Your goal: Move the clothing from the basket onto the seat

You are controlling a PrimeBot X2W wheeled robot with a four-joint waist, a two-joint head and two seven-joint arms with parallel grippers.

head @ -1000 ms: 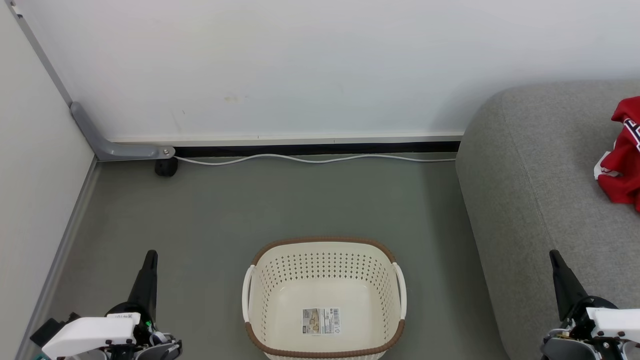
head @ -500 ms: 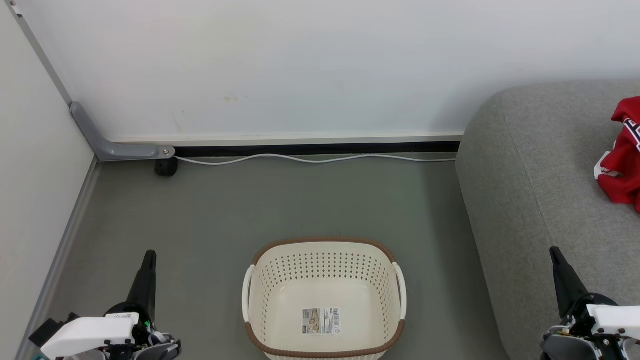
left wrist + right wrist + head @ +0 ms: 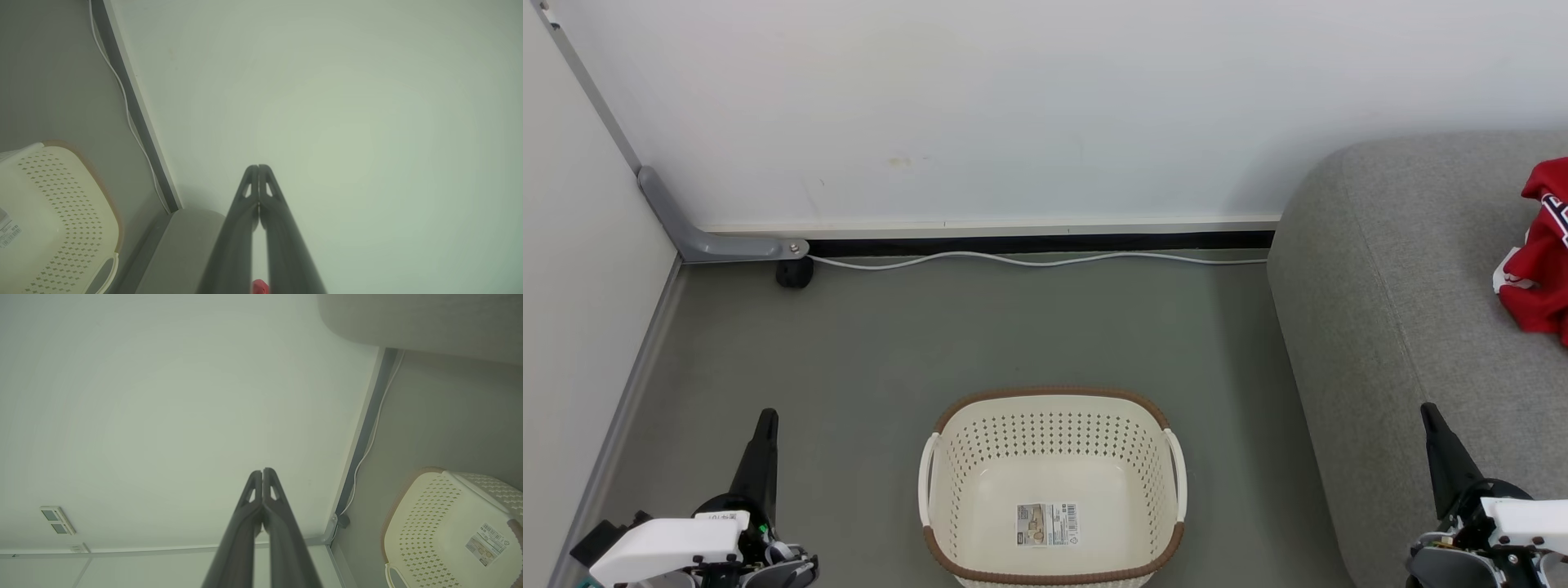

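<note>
The cream perforated basket (image 3: 1052, 563) with its brown rim stands on the floor at bottom centre, holding nothing but a label on its bottom. It also appears in both wrist views (image 3: 53, 212) (image 3: 449, 522). Red clothing (image 3: 1539, 253) with white trim lies on the grey sofa (image 3: 1405, 310) at the right edge, partly cut off. My left gripper (image 3: 766, 418) sits at lower left, shut and holding nothing, as the touching fingertips (image 3: 258, 169) show. My right gripper (image 3: 1427, 412) sits at lower right over the sofa's front, also shut (image 3: 262, 473).
A white wall runs across the back with a white cable (image 3: 1029, 260) along its base. A grey bracket (image 3: 711, 241) and a dark caster (image 3: 794, 273) sit in the left corner beside a side panel (image 3: 572, 327). Grey-green floor (image 3: 980, 327) lies between basket and wall.
Almost nothing has changed: the right gripper's tip sits a few pixels higher than a second ago. The basket, clothing and left gripper stay put.
</note>
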